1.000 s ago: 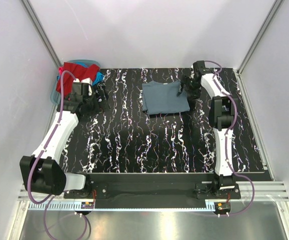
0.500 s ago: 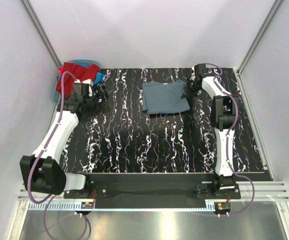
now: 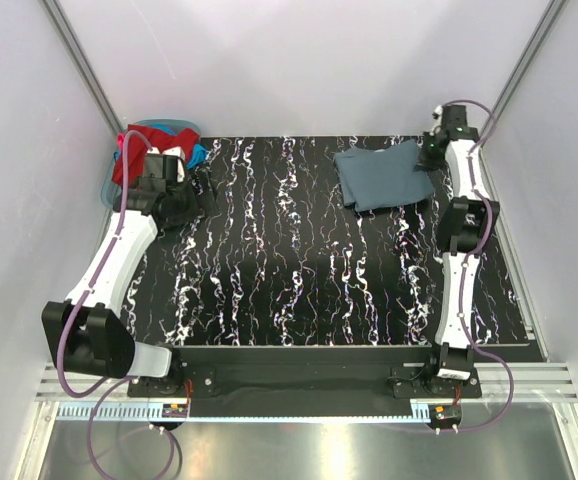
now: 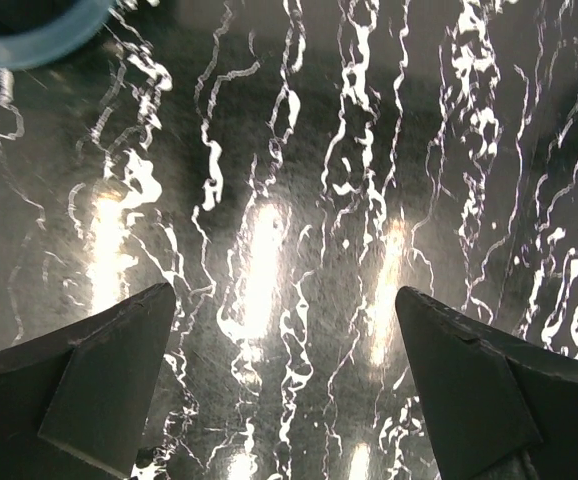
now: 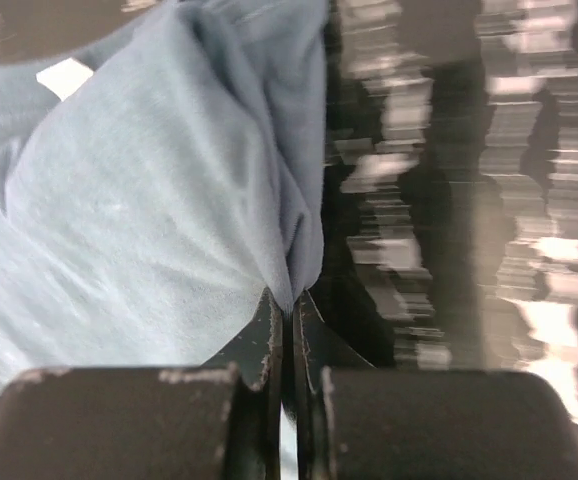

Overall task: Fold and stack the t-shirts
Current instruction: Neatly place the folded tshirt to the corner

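One grey-blue t-shirt is folded at the far right of the tabletop, its edge pinched in the closed right tool. The left tool is held open. A red tee and a blue tee are left heaped in the basket.

The folded t-shirt lies at the far right of the worktop, its right edge between the jaws of the right gripper. The basket stands at the far left corner, with a heap of t-shirts apparently in it. The left gripper is just to its right.
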Motion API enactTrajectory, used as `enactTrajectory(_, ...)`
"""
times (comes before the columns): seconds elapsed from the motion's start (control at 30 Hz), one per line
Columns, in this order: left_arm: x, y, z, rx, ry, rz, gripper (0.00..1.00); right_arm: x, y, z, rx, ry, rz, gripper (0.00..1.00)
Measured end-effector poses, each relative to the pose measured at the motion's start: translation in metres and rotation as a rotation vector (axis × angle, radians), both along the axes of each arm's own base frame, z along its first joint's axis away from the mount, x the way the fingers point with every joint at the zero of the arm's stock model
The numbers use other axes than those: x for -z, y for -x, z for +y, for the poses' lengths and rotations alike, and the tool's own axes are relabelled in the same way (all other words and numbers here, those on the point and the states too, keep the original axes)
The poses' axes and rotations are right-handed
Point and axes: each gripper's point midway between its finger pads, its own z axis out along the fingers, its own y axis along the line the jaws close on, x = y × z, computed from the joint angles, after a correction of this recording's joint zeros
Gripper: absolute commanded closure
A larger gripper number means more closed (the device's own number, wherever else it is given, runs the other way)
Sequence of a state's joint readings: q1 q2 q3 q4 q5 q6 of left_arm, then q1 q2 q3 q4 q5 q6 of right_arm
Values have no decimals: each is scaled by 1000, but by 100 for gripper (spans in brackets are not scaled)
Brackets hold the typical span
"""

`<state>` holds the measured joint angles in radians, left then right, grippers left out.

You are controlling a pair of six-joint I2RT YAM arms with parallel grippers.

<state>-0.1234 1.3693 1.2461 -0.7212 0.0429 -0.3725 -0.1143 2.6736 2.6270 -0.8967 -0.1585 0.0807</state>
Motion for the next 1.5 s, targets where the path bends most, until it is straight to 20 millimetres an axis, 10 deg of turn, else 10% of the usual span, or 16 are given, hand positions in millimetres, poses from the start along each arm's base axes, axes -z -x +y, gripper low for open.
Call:
enactTrajectory(0.47, -28, -13, 16, -113, -46, -59, 1, 12, 0, -148, 191, 214, -45, 100)
enactTrajectory(0.87, -21, -32, 0, -112, -59, -10, 1, 1, -41, -175, 198, 329, -224, 99)
enactTrajectory(1.03, -25, -34, -6, -108, -58, -17, 1, 6, -38, -185, 235, 364, -211, 30)
enactTrajectory(1.07, -27, -35, -6, -107, -58, -20, 1, 4, -39, -188, 247, 375, -219, 1)
enactTrajectory(1.2, -30, -36, -6, -103, -61, -30, 1, 0, -31, -191, 264, 377, -197, 0)
enactTrajectory(1.33, -34, -38, -7, -71, -89, -46, 1, -37, -10, -174, 264, 298, -186, 0)
enactTrajectory(1.5, -46, -41, -15, -20, -108, -121, 1, -161, 17, -142, 276, 180, -355, 0)
